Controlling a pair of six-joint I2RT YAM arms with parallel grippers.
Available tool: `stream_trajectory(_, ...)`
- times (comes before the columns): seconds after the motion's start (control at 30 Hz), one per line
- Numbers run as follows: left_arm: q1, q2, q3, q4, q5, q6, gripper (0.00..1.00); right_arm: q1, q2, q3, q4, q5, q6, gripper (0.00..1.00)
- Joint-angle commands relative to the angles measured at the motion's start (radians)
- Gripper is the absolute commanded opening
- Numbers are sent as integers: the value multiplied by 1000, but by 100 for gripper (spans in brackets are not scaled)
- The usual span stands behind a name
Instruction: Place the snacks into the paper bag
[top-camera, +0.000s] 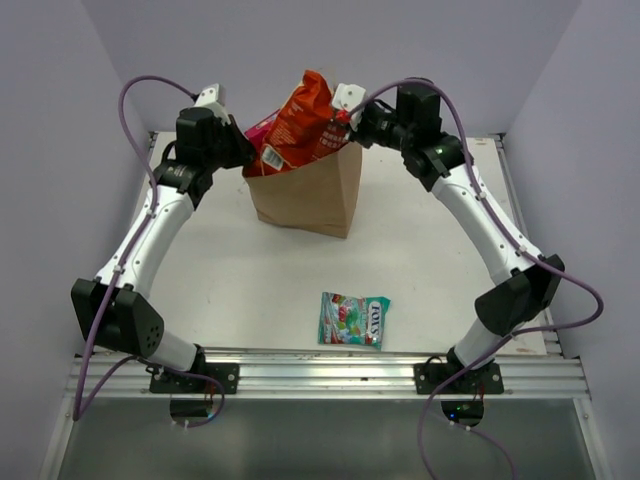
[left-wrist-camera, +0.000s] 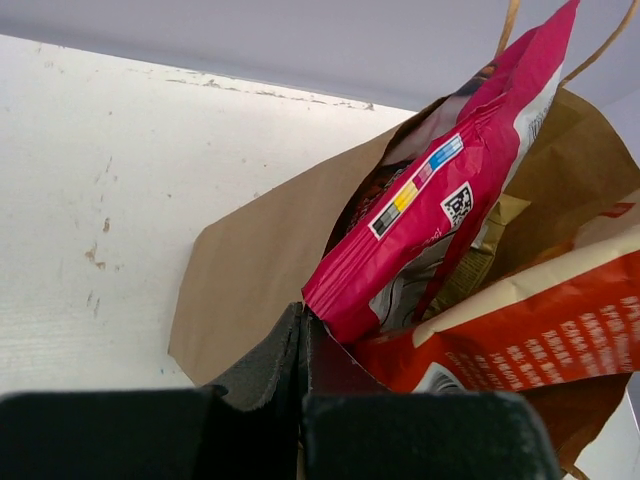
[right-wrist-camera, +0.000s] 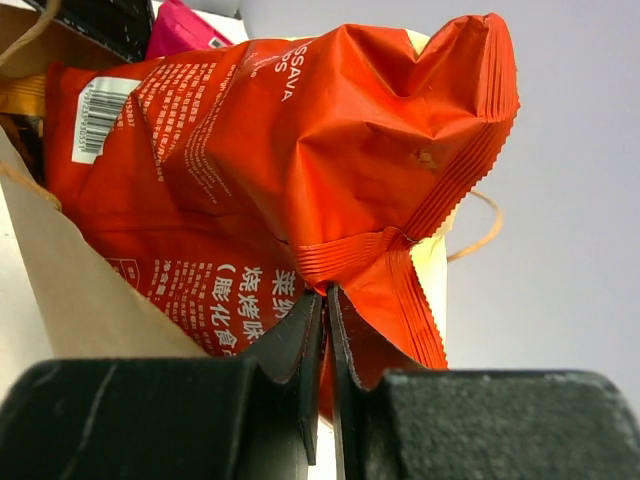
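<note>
The brown paper bag (top-camera: 310, 195) stands upright at the back middle of the table. A red-orange chip bag (top-camera: 300, 120) sticks up out of its mouth, with a magenta bag (top-camera: 262, 128) leaning beside it on the left. My right gripper (right-wrist-camera: 327, 295) is at the bag's right rim, its jaws pinching the crimped edge of the red-orange chip bag (right-wrist-camera: 300, 150). My left gripper (left-wrist-camera: 302, 315) is shut on the rim of the paper bag (left-wrist-camera: 260, 270), next to the magenta bag (left-wrist-camera: 440, 200). A small teal candy packet (top-camera: 353, 320) lies flat on the table near the front.
The white table (top-camera: 200, 270) has walls close on the left, back and right. A metal rail (top-camera: 320, 375) runs along the near edge by the arm bases. The bag's thin looped handles (left-wrist-camera: 510, 20) stand above its mouth.
</note>
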Motion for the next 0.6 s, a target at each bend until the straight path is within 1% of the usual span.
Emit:
stream_trajectory(0.0, -4, -56, 1, 78, 12, -7, 0, 8, 7, -51, 48, -73, 95, 9)
stream_trajectory(0.07, -4, -57, -4, 78, 12, -7, 0, 10, 37, -25, 47, -97, 113, 10)
stream_trajectory(0.1, -5, -57, -5, 80, 15, -10, 0, 12, 60, 49, 15, -98, 109, 10)
stream_trajectory(0.13, -4, -57, -10, 82, 21, -12, 0, 15, 123, 106, -36, -81, 74, 10)
stream_trajectory(0.17, -4, -57, -12, 83, 24, -15, 0, 19, 158, 175, -177, -75, 54, 10)
stream_trajectory(0.2, -4, -57, -13, 85, 28, -15, 0, 21, 191, 305, -246, -74, 35, 11)
stream_trajectory(0.23, -4, -57, -18, 86, 29, -15, 0, 21, 226, 335, -287, -80, 18, 11)
stream_trajectory(0.3, -4, -57, -18, 88, 31, -15, 0, 21, 218, 317, -263, -98, 24, 14)
stream_trajectory(0.33, -4, -56, -15, 88, 32, -13, 0, 22, 225, 323, -263, -136, 41, 16)
stream_trajectory(0.4, -4, -53, -7, 86, 35, -12, 0, 27, 244, 371, -289, -167, 59, 17)
stream_trajectory(0.43, -4, -51, -6, 86, 37, -12, 0, 34, 249, 380, -311, -179, 61, 19)
stream_trajectory(0.57, -4, -53, -4, 77, 35, -6, 0, 54, 274, 409, -383, -186, 49, 20)
